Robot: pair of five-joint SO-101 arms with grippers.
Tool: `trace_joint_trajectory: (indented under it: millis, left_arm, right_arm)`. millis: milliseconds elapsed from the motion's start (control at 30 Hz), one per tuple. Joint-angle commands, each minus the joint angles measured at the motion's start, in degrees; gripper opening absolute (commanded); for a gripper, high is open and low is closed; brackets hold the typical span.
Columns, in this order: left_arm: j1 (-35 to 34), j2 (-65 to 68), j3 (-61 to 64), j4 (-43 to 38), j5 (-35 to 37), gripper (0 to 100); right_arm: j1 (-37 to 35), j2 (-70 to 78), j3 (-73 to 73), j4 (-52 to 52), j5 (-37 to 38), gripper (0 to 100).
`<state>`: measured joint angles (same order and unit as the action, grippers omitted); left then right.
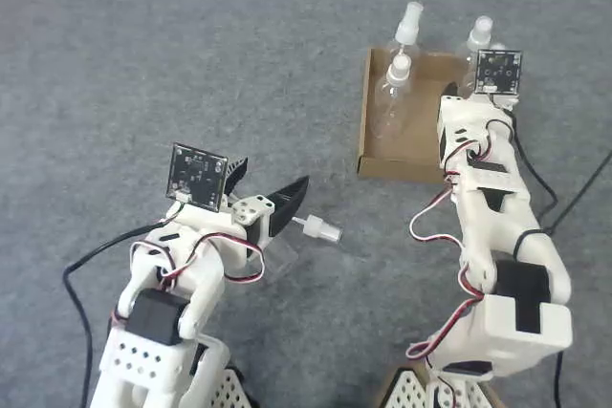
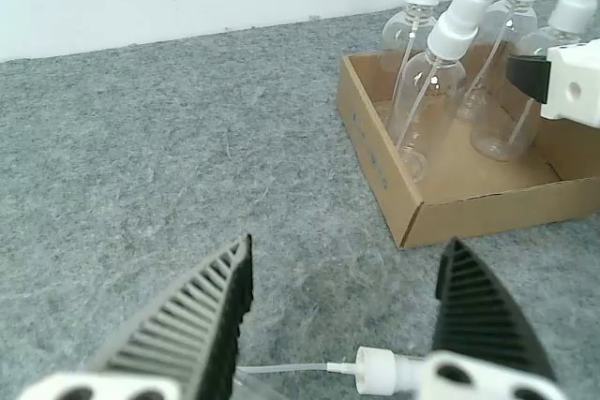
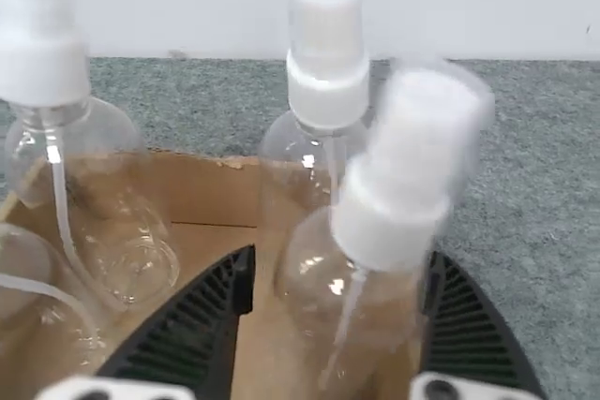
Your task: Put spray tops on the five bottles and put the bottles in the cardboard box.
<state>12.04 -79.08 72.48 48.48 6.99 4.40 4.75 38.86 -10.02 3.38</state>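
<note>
Four bottles (image 2: 419,124) with spray tops stand in the cardboard box (image 2: 373,158). The right gripper (image 3: 340,258) is spread around one of them. A loose spray top lies on grey felt (image 1: 143,74) between the left gripper's (image 2: 352,245) spread fingers.

Your left gripper (image 2: 352,244) hangs over the grey mat (image 2: 169,156), jaws spread.
A spray top (image 2: 375,369) lies between them; farther off, four capped bottles (image 2: 422,110) stand in the cardboard box (image 2: 375,161).
</note>
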Motion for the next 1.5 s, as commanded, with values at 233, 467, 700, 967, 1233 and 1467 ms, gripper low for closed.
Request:
trace_joint_trajectory:
  millis: [233, 467, 700, 967, 1233, 1467]
  left_arm:
    - [0.18, 0.26, -0.48, -1.67, -0.26, 29]
    - [0.18, 0.26, -0.48, -1.67, -0.26, 29]
    - [0.26, 0.26, -0.48, -1.67, -0.26, 29]
    - [0.26, 0.26, -0.48, -1.67, -0.26, 29]
    - [0.18, 0.26, -0.48, -1.67, -0.26, 29]
    - [0.09, 0.26, -0.48, -1.76, -0.26, 29]
  right_arm:
    - [-0.92, -1.98, -0.53, -0.84, 2.02, 22.5]
    - [-0.92, -1.98, -0.62, -0.84, 2.20, 22.5]
    - [-0.92, -1.98, -0.62, -0.84, 2.37, 26.3]
    - [-0.92, -2.07, -2.11, 2.68, 2.37, 33.4]
    - [-0.92, -3.91, -3.25, 2.95, 2.37, 33.4]
    - [-0.84, -12.44, -7.03, 13.76, 2.37, 33.4]
